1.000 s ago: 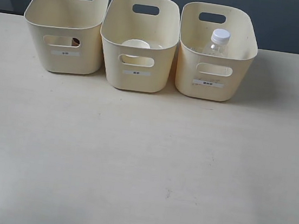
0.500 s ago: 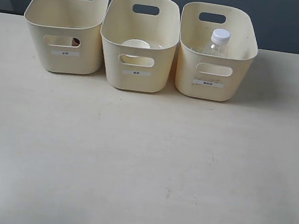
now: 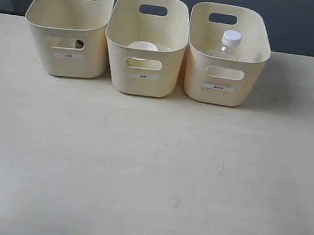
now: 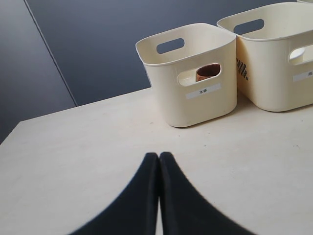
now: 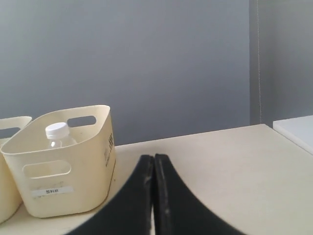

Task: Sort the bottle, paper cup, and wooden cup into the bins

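Three cream bins stand in a row at the back of the table. The left bin (image 3: 70, 26) holds the wooden cup (image 3: 79, 44), a brown sliver seen through its handle cut-out, clearer in the left wrist view (image 4: 208, 71). In the middle bin (image 3: 147, 45) sits the paper cup (image 3: 142, 47). The bottle (image 3: 229, 45) stands upright in the right bin (image 3: 228, 54), white cap showing (image 5: 57, 130). My left gripper (image 4: 159, 155) is shut and empty, short of the left bin (image 4: 193, 73). My right gripper (image 5: 153, 157) is shut and empty beside the right bin (image 5: 63, 161). Neither gripper shows in the exterior view.
The pale table (image 3: 150, 174) stretches from the bins to the front edge. A dark wall rises behind the bins. In the right wrist view a white surface (image 5: 296, 129) lies beyond the table's right edge.
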